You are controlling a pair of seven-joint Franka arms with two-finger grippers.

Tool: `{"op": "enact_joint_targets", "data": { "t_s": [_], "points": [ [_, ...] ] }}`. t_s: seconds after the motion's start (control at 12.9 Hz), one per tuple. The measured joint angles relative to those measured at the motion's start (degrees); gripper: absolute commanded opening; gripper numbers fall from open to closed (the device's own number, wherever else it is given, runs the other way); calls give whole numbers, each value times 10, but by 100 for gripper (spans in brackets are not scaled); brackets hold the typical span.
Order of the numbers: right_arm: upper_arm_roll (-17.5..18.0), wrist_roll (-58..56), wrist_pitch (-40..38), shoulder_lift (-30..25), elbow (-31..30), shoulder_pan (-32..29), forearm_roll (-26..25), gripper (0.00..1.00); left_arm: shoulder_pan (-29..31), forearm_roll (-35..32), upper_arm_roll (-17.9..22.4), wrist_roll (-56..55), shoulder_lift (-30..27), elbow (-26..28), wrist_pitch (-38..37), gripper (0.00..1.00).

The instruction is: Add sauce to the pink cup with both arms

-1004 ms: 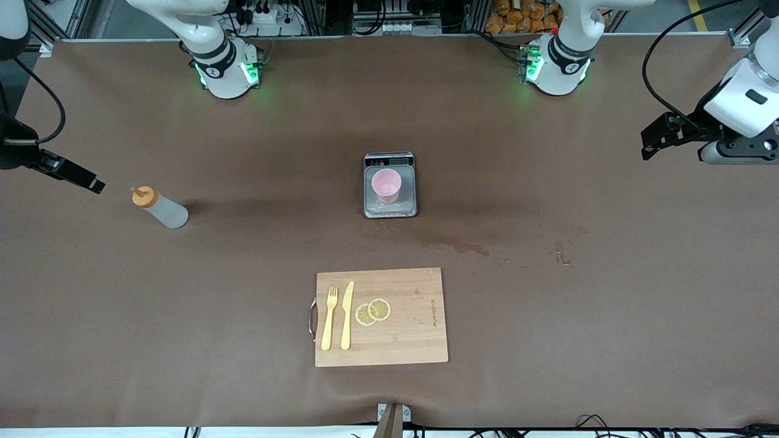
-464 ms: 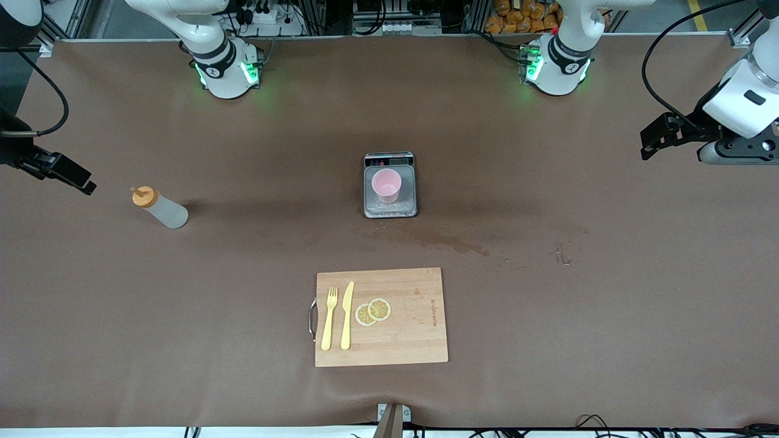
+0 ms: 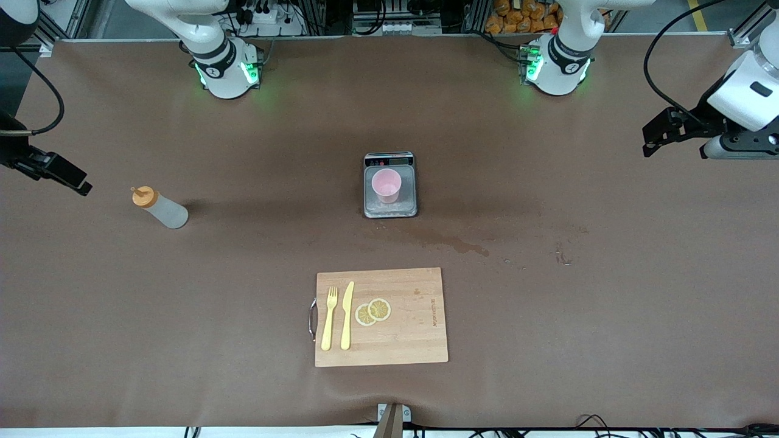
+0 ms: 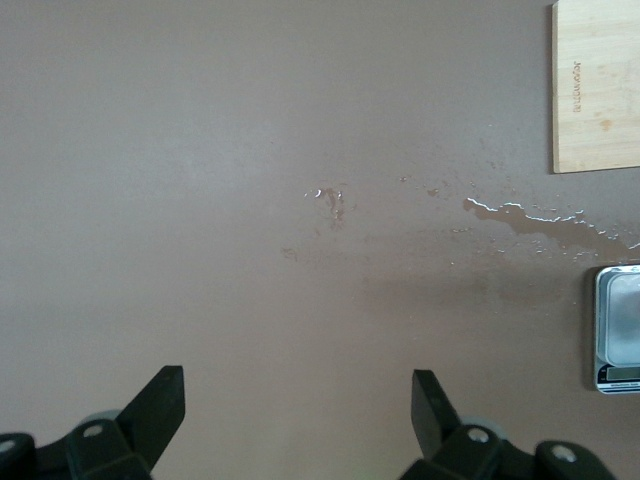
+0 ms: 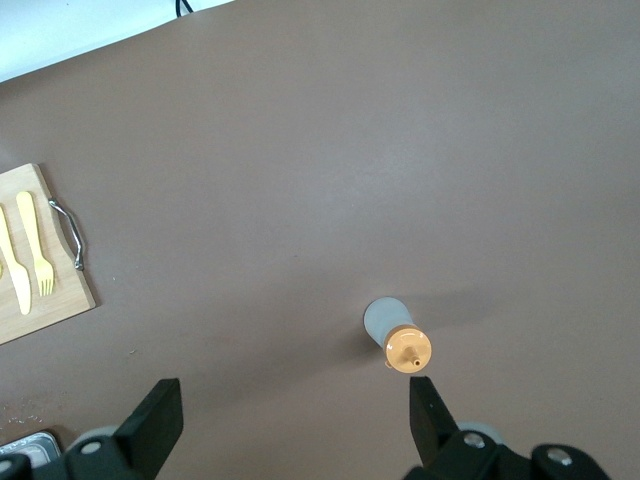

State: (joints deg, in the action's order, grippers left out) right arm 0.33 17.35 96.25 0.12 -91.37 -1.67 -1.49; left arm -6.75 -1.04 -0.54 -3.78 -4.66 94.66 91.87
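Note:
The sauce bottle [image 3: 159, 207], whitish with an orange cap, stands upright on the brown table toward the right arm's end. It also shows in the right wrist view [image 5: 398, 337]. The pink cup [image 3: 386, 185] stands on a small scale [image 3: 390, 210] at the table's middle. My right gripper [image 3: 79, 182] is open and empty, over the table's edge, apart from the bottle; in its wrist view [image 5: 295, 400] the bottle's cap lies close by one fingertip [image 5: 425, 395]. My left gripper [image 3: 650, 143] is open and empty over bare table at the left arm's end [image 4: 298, 395].
A wooden cutting board [image 3: 414, 340] with a yellow fork [image 3: 329, 319], a yellow knife [image 3: 347, 316] and lemon slices [image 3: 373, 311] lies nearer the front camera than the scale. A wet stain [image 3: 453, 243] lies on the table between the scale and the board.
My right gripper has drawn a little away from the bottle, toward the table's edge. My left gripper has shifted slightly. The bottle and cup have not moved.

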Motion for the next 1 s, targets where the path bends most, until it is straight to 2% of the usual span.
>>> {"op": "enact_joint_targets", "data": {
  "t_s": [1.0],
  "points": [
    [0, 0, 0, 1, 1, 0, 0, 100, -5, 1, -1, 0, 0, -14, -23, 100]
  ]
}}
